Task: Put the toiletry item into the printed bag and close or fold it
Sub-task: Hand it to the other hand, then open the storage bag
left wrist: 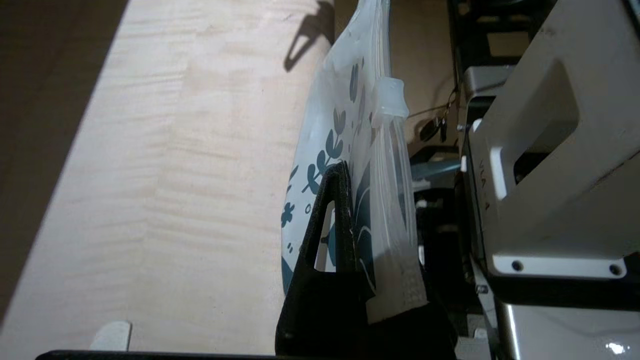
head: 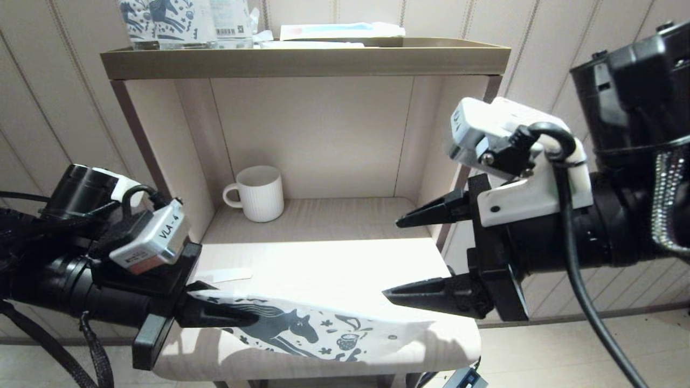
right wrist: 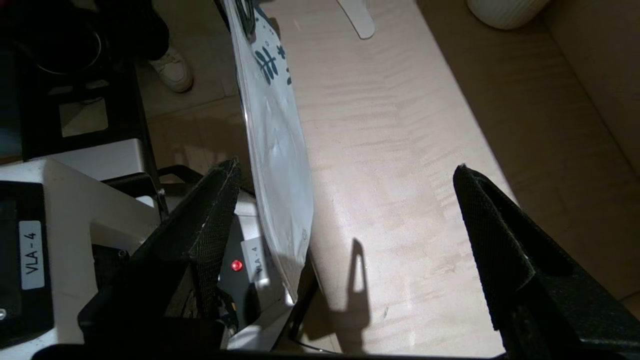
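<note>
The printed bag is a white pouch with a dark teal horse. It hangs tilted over the table's front edge, and my left gripper is shut on its left end. The left wrist view shows the bag edge-on in that gripper, with one black finger pressed against its printed side. My right gripper stands open just past the bag's free right end and holds nothing. In the right wrist view the bag hangs beside one finger of the wide-open right gripper. The toiletry item, a flat white strip, lies on the table behind the bag.
A ribbed white mug stands at the back left of the shelf niche. Above it, the top shelf carries horse-printed packs and a flat packet. The pale wooden table ends just under the bag, with floor beyond.
</note>
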Available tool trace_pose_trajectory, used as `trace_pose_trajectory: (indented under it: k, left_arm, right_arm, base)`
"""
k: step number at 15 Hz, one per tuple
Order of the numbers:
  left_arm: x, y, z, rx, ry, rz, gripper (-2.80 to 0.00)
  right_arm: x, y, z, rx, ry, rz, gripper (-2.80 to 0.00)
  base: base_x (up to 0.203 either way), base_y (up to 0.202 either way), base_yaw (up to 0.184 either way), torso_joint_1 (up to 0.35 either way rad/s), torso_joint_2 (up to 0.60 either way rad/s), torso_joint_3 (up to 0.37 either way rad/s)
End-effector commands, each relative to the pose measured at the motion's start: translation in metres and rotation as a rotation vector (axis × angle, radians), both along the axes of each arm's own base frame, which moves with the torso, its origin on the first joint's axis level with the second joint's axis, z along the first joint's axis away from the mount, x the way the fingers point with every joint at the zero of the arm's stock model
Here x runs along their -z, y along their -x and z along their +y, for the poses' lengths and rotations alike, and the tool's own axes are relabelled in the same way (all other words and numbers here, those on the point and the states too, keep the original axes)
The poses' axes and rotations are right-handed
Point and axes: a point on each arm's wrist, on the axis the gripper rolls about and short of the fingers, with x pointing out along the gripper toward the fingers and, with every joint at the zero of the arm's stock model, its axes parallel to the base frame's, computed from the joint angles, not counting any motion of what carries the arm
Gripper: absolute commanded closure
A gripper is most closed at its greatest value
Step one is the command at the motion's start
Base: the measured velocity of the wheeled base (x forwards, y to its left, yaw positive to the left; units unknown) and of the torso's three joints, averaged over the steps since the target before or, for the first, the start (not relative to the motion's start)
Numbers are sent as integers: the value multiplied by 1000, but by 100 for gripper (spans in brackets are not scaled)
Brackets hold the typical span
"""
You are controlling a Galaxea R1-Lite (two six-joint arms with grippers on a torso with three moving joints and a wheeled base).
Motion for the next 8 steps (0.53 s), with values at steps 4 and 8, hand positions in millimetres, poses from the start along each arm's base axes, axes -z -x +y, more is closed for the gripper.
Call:
trace_pose_trajectory:
  k: [4, 8]
  left_arm:
    - [-45, 13, 1, 10, -136, -19, 0]
    - [-52, 13, 1, 6, -139, -44, 0]
  right_arm:
    - [-12, -6, 27, -67, -9, 6, -280]
    - [-13, -6, 49, -114, -13, -4, -280]
  base:
    - [0, 0, 0, 0, 0, 0]
    - [0, 0, 0, 0, 0, 0]
